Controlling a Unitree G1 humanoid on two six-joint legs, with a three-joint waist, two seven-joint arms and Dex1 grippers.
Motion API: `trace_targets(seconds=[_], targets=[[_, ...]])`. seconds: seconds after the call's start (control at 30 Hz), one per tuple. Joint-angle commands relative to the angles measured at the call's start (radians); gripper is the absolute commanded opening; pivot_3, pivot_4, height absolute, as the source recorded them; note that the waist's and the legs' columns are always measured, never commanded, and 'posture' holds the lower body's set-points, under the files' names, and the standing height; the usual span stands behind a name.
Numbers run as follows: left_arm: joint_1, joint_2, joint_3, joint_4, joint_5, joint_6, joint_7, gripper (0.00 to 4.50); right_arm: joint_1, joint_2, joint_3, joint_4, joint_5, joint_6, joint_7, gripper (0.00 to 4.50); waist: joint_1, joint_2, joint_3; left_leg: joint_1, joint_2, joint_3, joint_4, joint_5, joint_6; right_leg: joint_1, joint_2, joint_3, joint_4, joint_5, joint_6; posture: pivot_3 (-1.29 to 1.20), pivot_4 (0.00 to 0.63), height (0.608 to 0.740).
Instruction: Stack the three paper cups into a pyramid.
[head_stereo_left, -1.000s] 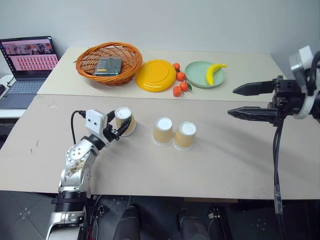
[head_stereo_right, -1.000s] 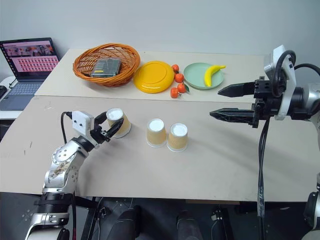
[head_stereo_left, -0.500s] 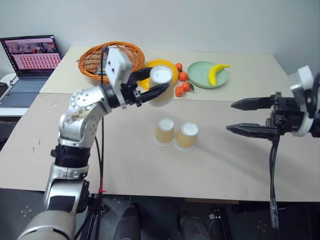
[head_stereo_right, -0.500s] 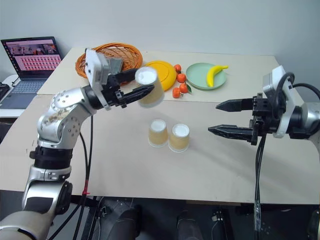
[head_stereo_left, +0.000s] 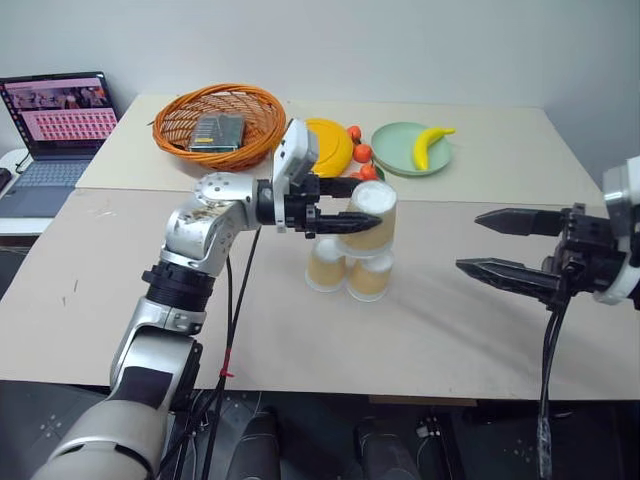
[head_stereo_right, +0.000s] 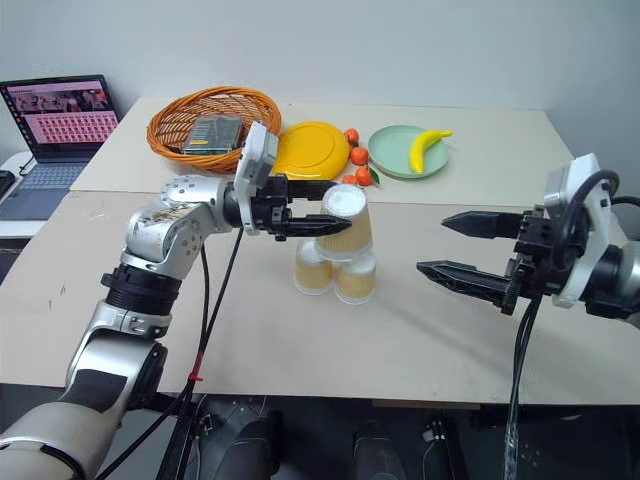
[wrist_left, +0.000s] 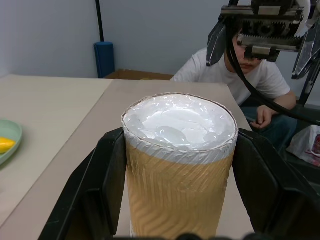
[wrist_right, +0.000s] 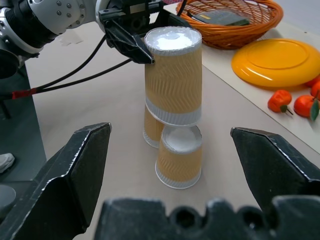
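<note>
Right end effector: we see the right end effector (head_stereo_left: 487, 243) hanging over the near right of the bench (head_stereo_left: 450, 340), fingers spread wide and empty, well apart from the cups.
Base cups: two of the three paper cups, the left base cup (head_stereo_left: 324, 268) and the right base cup (head_stereo_left: 368, 277), stand upside down and touching near the middle of the bench.
Left end effector: the left end effector (head_stereo_left: 340, 205) is level and pinches the top cup (head_stereo_left: 367, 219) by its sides, fingers pressed onto it.
Top cup: also inverted, it sits over the seam between the two base cups; we cannot tell whether its rim already rests on them or hangs just above.
Risk, centring: we judge that if it is let go off the seam, it tips and rolls off.
Risk, release: we think a finger dragging on the paper wall as it opens could pull the cup sideways or push the base cups apart.
Risk, withdrawal: a low exit by the arm could knock the whole stack.
Green plate: farther back, the green plate (head_stereo_left: 402, 149) holds a banana (head_stereo_left: 428, 145).
Yellow plate: the yellow plate (head_stereo_left: 333, 147) looks empty, with tangerines (head_stereo_left: 358, 152) beside it.
Basket: the wicker basket (head_stereo_left: 217, 125) holds a dark flat box (head_stereo_left: 216, 132).
</note>
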Motion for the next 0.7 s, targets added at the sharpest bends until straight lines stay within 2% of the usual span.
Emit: trace_targets(seconds=[0.03,0.53,0.6,0.7], targets=[[-0.007,-0.001,0.006,0.003,0.024,-0.043,-0.020,2.63,0.014,-0.004,-0.051,-0.027,0.029,-0.014,-0.027,4.50,0.001,0.000,0.000,0.000,0.000,0.000,0.000,0.000,0.000,0.000,0.000,0.000,0.000,0.000,0.000,0.00,0.150,0.732],[0.071,0.008,0.014,0.000,0.080,-0.090,-0.011,2.63,-0.037,-0.029,-0.001,-0.007,0.041,-0.022,-0.075,4.50,0.002,0.000,0.000,0.000,0.000,0.000,0.000,0.000,0.000,0.000,0.000,0.000,0.000,0.000,0.000,0.00,0.150,0.732],[0.079,0.006,0.021,-0.005,0.076,-0.084,-0.005,3.62,-0.030,-0.034,-0.006,0.009,0.030,-0.032,-0.058,4.50,0.003,0.000,0.000,0.000,0.000,0.000,0.000,0.000,0.000,0.000,0.000,0.000,0.000,0.000,0.000,0.00,0.150,0.732],[0.085,0.003,0.032,-0.012,0.071,-0.074,0.011,4.46,-0.018,-0.042,-0.014,0.025,0.019,-0.047,-0.032,4.50,0.003,0.000,0.000,0.000,0.000,0.000,0.001,0.000,0.000,0.000,0.000,0.000,0.000,0.000,0.000,0.00,0.150,0.732]])
